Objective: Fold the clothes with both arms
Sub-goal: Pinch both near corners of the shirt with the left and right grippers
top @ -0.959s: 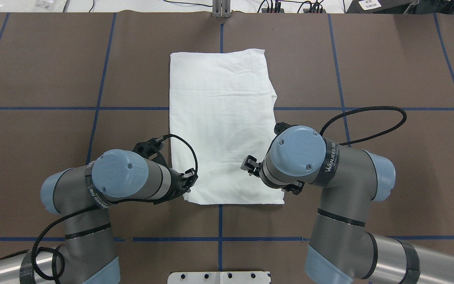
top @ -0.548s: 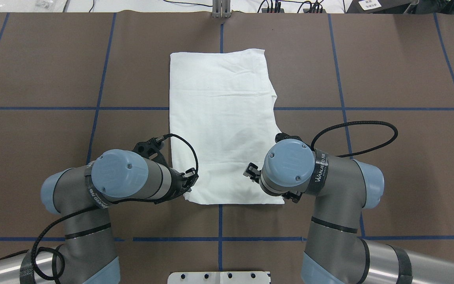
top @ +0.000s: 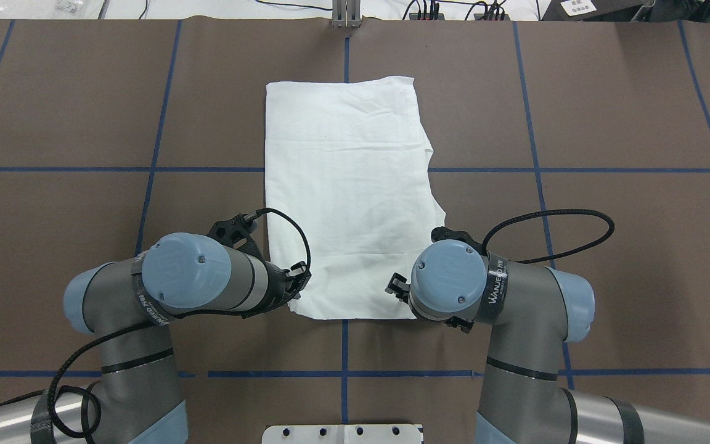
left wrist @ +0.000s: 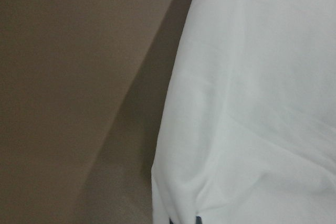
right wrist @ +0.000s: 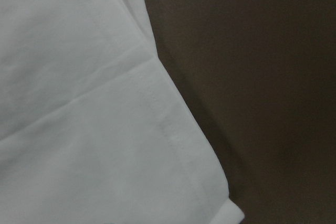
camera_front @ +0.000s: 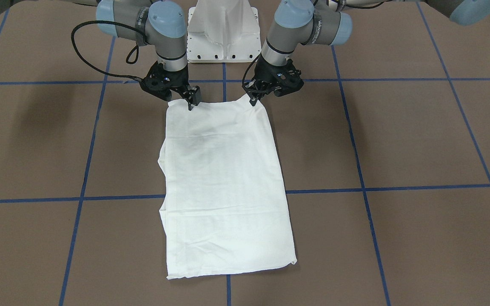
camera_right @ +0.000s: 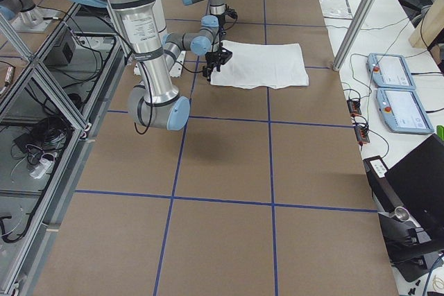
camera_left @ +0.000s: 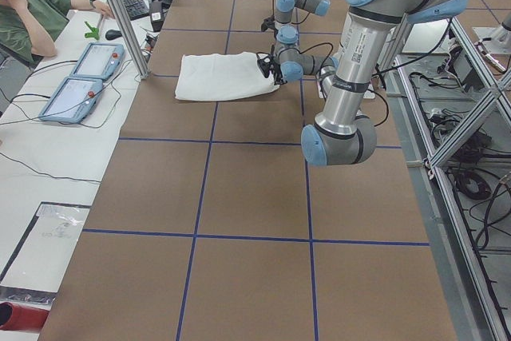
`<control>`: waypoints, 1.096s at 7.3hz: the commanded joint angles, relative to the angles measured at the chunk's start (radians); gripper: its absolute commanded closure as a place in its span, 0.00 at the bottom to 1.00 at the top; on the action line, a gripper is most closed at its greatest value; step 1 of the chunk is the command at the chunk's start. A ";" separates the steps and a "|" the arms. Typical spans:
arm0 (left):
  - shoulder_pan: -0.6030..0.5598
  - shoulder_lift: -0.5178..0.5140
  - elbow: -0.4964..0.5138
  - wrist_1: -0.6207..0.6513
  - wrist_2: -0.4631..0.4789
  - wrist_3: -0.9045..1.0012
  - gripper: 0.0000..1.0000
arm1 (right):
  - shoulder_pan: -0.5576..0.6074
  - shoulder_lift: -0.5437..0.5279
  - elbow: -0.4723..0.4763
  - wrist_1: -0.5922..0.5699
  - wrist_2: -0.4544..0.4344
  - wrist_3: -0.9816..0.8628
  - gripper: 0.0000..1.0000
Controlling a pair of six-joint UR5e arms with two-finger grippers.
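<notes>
The clothes are one white shirt (top: 342, 185), folded into a long rectangle lying flat on the brown table (top: 607, 111); no print shows. My left gripper (camera_front: 253, 100) sits at the shirt's near left corner, shut on the fabric, which rises in a small peak. In the left wrist view the cloth (left wrist: 252, 103) runs up to the fingertips at the bottom edge. My right gripper (camera_front: 181, 102) hovers low over the near right corner, jaws apart, holding nothing. The right wrist view shows that hemmed corner (right wrist: 173, 145) lying loose on the table.
The white pedestal base (camera_front: 223, 29) stands between the arms at the near table edge. Blue tape lines (top: 534, 169) grid the table. At the far side a person (camera_left: 32, 13) sits by two tablets (camera_left: 80, 77) and a metal post (camera_left: 120, 13).
The right arm has drawn back along the shirt's right edge to the near right corner, and more of that edge has come into view. The left arm has stayed put.
</notes>
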 commanded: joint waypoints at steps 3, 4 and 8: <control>-0.011 0.000 0.000 0.000 0.000 0.008 1.00 | -0.024 0.000 -0.035 0.009 -0.016 -0.002 0.00; -0.014 -0.001 0.000 0.000 0.000 0.008 1.00 | -0.031 -0.001 -0.036 0.009 -0.018 -0.002 0.00; -0.014 0.000 0.000 0.001 0.000 0.008 1.00 | -0.035 0.004 -0.045 0.011 -0.032 -0.002 0.02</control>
